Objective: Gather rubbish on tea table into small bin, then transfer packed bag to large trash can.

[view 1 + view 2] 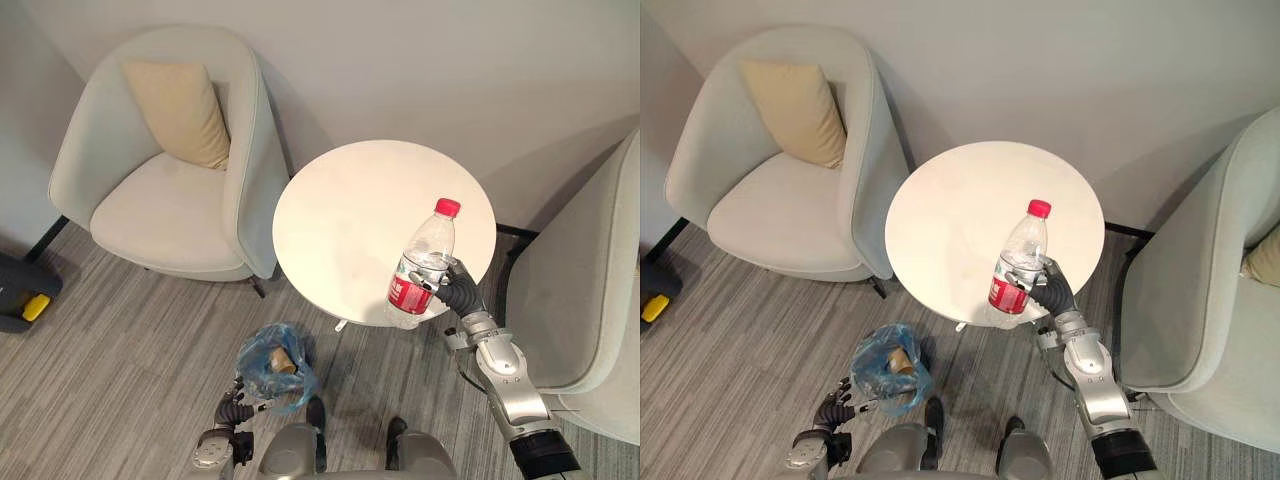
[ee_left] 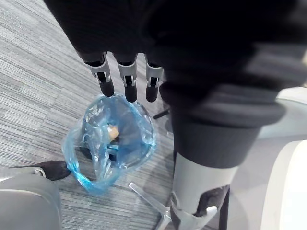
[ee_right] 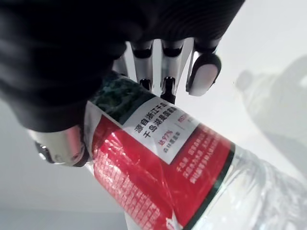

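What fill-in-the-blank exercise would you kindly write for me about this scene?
The right hand holds a clear bottle with a ____ cap.
The round table is ____ in colour.
The left hand is next to a blue bag that sits on the ____.
Missing words: red; white; floor.

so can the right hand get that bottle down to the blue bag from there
Probably yes. The right hand is shut on the bottle at the table's near edge, and nothing stands between it and the blue bag, whose mouth gapes upward by the left hand.
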Controlling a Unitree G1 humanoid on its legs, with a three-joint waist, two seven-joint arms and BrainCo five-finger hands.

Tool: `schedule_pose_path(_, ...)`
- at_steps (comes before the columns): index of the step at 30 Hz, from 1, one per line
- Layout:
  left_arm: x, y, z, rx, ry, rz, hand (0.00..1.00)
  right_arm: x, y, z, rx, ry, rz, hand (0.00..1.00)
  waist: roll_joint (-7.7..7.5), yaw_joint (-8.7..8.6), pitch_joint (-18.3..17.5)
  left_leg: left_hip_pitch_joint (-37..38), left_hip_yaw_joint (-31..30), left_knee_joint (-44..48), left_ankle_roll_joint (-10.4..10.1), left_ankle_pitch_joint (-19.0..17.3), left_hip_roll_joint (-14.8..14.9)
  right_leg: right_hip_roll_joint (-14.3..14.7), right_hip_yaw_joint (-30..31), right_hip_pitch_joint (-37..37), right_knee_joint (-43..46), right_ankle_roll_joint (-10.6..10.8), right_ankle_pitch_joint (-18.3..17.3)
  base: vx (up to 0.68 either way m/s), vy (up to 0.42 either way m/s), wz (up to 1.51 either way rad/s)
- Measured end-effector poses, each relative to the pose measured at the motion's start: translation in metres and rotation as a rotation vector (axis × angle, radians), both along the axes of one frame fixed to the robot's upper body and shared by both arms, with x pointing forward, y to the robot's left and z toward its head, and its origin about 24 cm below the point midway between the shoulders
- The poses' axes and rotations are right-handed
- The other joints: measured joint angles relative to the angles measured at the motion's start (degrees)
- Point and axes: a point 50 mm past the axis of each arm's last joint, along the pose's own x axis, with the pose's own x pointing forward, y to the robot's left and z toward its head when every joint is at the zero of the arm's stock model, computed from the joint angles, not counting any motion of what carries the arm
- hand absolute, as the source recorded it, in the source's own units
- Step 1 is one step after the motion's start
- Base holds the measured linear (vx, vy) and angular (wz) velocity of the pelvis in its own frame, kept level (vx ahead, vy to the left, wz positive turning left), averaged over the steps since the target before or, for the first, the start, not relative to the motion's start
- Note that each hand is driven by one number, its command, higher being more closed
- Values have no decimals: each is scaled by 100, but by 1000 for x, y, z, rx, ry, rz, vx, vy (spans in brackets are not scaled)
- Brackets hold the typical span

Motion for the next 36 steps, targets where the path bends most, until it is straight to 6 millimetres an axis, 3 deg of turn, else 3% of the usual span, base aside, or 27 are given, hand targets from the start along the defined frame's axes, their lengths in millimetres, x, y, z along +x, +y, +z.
schedule_pose_path(11,-22,1,-9,-2,75,2,0,-18,1,-8,-99,22,26,100,-26,-111,-439,245,81,-221,19,14,-7,36,79,235,-310,58,137,0,3,-4)
schedule_pose_path(19,-22,1,-9,7,78,-13,0,-20,6,-11,-173,24,45,100,-48,-100,-462,331,115,-215,28,20,-37,28,126,246,-159,67,140,-4,0,-2)
schedule_pose_path(23,-15,2,-7,20,65,-41,0,-20,12,-12,-186,22,65,100,-231,-148,-346,68,-68,117,65,-31,-195,-88,592,-238,994,166,-213,-121,-36,31)
schedule_pose_path(26,2,3,-1,34,26,-62,0,-19,12,-11,-184,14,55,100,-405,-244,-369,-320,-679,377,34,-18,-462,-223,968,-283,1164,259,-753,-137,-106,108)
schedule_pose_path(31,1,3,0,29,16,-50,0,-18,15,-8,-207,-12,50,100,-195,-19,-418,-564,-1277,-86,-81,253,-496,-3,836,-310,941,198,-765,-122,-87,64)
schedule_pose_path(34,12,2,6,20,-36,-32,0,-16,11,-1,-200,-46,15,100,-23,-32,-388,-770,-1664,-498,-108,912,-385,270,584,-448,824,6,-527,-35,-100,91)
schedule_pose_path(35,14,1,7,16,-45,-27,0,-15,11,0,-202,-50,12,100,55,25,-353,-789,-1545,-617,-25,868,-264,352,483,-387,695,-67,-399,-57,-108,69)
schedule_pose_path(36,15,0,7,12,-48,-24,0,-14,11,1,-202,-53,10,100,105,63,-336,-809,-1333,-666,207,699,-120,430,405,-305,505,-103,-241,-53,-79,67)
